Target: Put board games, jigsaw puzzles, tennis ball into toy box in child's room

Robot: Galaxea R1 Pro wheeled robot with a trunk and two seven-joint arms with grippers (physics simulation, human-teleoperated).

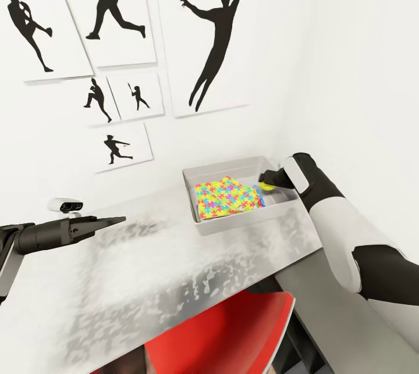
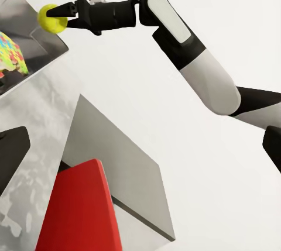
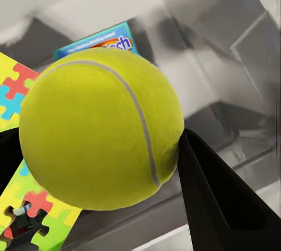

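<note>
The light-grey toy box point(image 1: 201, 224) stands at the far right end of the table point(image 1: 145, 281), against the wall. Two bright jigsaw puzzles point(image 1: 224, 196) lie overlapping inside it, and a blue board game point(image 3: 99, 43) shows under them. My right gripper point(image 1: 269, 182) is shut on the yellow-green tennis ball point(image 3: 99, 128), holding it just above the box's right part. The ball point(image 2: 51, 18) hangs over the box's rim in the left wrist view. My left gripper point(image 1: 119, 220) hovers over the table's left side, holding nothing; its fingers are wide open.
A red chair point(image 1: 233, 327) is tucked under the table's near edge. White walls with black silhouette posters point(image 1: 209, 42) close in behind and to the right of the box. A small white camera point(image 1: 65, 205) sits on my left gripper.
</note>
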